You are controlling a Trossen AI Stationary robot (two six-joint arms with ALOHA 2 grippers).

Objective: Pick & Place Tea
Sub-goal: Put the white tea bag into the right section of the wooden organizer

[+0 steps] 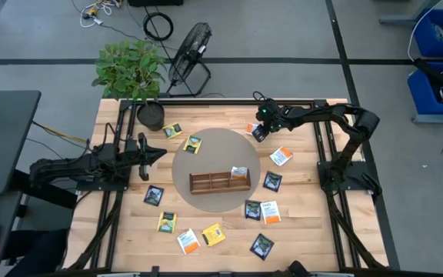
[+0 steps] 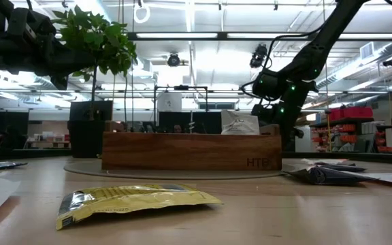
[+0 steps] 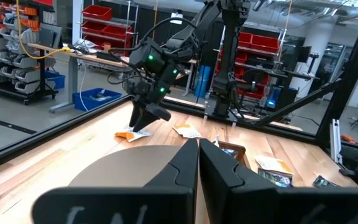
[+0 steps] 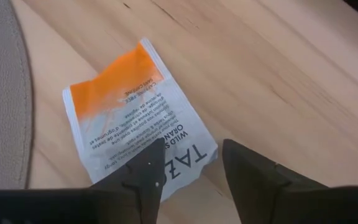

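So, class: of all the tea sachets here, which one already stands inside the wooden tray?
The white-and-orange sachet standing upright in the right-hand end of the wooden tray. Every other sachet lies flat on the table or the round mat.

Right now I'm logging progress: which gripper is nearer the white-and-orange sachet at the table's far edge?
Right. The right gripper hangs open directly over that sachet; the left gripper waits shut across the mat.

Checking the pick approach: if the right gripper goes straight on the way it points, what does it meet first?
Probably the white-and-orange sachet lying on the table; the open right gripper hangs just above its near corner.
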